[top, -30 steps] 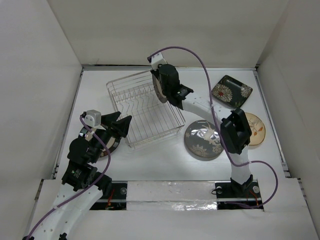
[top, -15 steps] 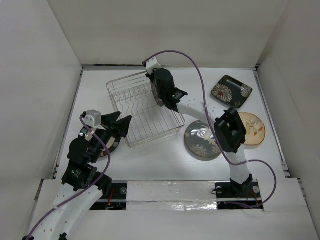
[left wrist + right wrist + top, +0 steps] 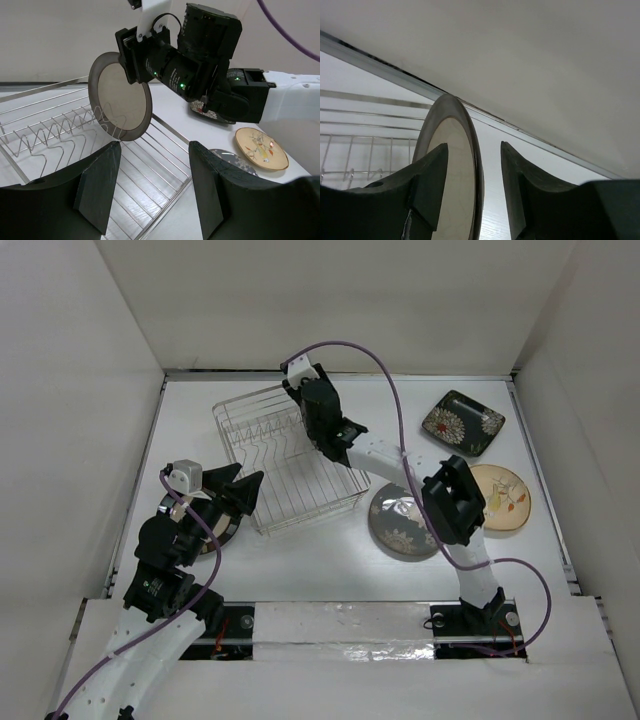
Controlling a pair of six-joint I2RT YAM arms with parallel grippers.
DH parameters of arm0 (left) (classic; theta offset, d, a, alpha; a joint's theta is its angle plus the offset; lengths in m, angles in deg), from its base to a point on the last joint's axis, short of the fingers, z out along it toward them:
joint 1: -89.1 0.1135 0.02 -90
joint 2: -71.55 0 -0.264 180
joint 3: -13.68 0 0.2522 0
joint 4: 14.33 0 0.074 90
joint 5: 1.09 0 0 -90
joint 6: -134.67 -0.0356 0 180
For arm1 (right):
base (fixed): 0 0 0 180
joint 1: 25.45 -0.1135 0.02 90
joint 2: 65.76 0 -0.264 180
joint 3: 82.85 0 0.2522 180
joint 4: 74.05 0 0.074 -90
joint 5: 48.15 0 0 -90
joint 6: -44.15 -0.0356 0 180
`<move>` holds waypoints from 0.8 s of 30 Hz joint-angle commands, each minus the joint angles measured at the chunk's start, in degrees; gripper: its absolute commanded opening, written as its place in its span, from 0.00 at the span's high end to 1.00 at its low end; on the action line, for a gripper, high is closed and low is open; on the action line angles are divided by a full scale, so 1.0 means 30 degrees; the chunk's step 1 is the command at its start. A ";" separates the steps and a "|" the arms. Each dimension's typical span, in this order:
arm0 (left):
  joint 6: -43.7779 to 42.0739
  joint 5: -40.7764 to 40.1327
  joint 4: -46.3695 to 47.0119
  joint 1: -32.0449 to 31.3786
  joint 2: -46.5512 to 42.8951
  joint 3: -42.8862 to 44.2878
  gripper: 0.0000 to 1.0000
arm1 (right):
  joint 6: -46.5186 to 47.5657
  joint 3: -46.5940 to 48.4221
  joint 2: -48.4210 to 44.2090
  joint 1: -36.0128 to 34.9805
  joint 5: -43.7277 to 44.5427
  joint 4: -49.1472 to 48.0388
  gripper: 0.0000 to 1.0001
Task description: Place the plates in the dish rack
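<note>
The dark-rimmed tan-centred plate (image 3: 120,97) stands on edge in the silver wire dish rack (image 3: 285,465), its lower rim among the divider prongs. My right gripper (image 3: 314,379) is over the plate's top edge. In the right wrist view the plate (image 3: 451,165) lies against the left finger, with a gap to the right finger; the gripper (image 3: 474,147) is open. My left gripper (image 3: 243,478) is open and empty by the rack's near left side. The grey floral plate (image 3: 400,525), tan plate (image 3: 505,498) and dark square plate (image 3: 463,423) lie flat on the table.
A dark round plate (image 3: 222,530) lies mostly hidden under my left arm. White walls close in the table at the back and both sides. The right arm reaches across the rack's right corner, above the grey floral plate.
My right gripper has moved slightly left over the rack with the dark-rimmed plate and set it down among the prongs. The left arm has not moved.
</note>
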 commanded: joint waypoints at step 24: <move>0.2779 -0.3346 0.0365 0.0133 -0.1110 0.0536 0.38 | -2.1374 -1.6482 -1.3459 1.6845 -1.2166 -0.0793 0.93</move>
